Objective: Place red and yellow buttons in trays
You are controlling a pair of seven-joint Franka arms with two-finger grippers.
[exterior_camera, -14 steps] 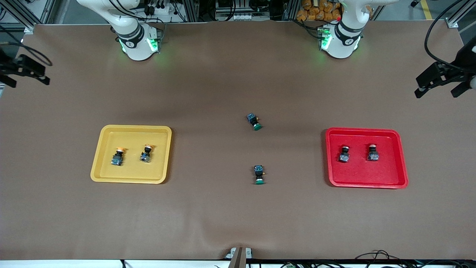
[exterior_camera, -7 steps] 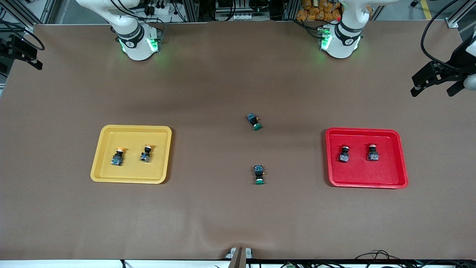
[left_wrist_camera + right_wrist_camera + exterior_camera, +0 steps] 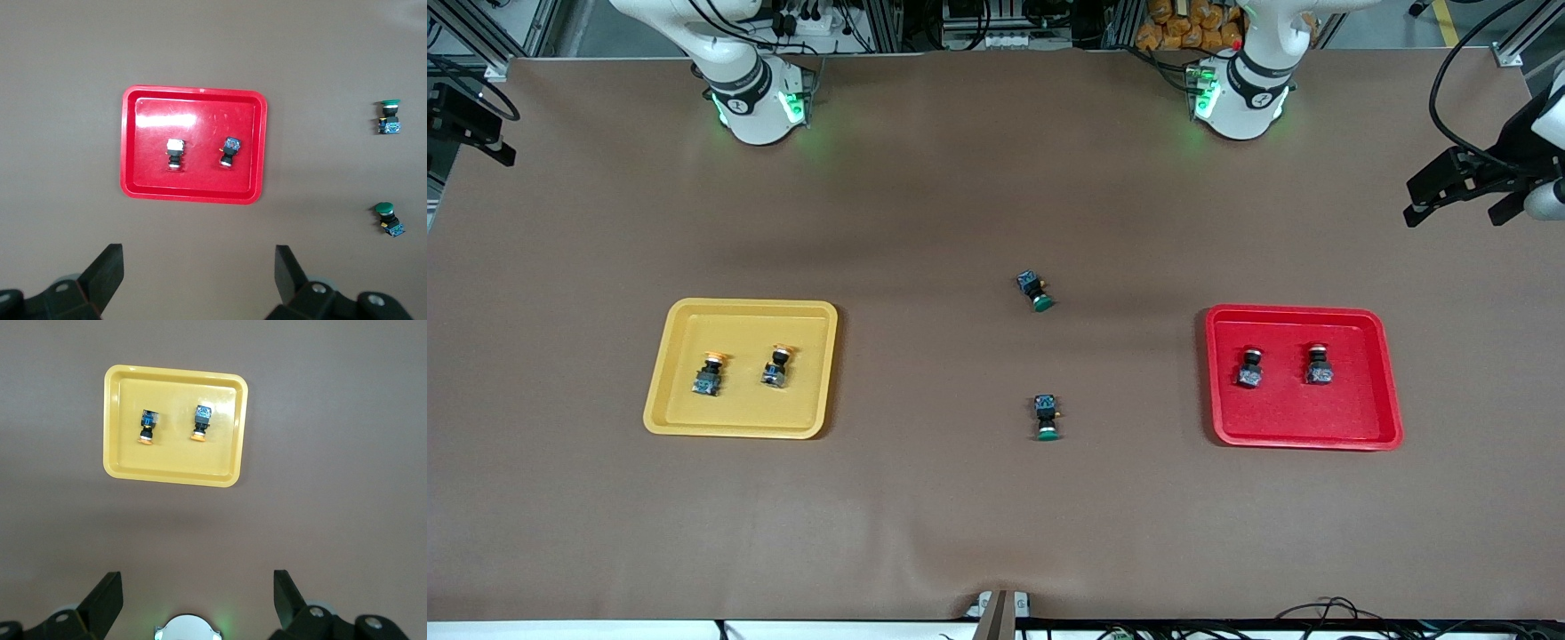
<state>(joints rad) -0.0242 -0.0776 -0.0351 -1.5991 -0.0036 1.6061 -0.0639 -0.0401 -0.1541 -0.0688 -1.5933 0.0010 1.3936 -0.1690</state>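
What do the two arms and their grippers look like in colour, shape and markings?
Both arms are white with rounded shells. Near each base there is a black ring band, a small round black-and-white mark and green glowing lights. The left gripper is black and angular, with black cables looping above it. The right gripper is black too. In the wrist views the fingers are dark, wedge-shaped blades.

The brown tabletop [image 3: 960,516] carried a yellow tray [image 3: 740,309] toward the right arm's edge, a red tray [image 3: 1303,441] toward the left arm's edge, and two green buttons [image 3: 1035,291] near its middle.
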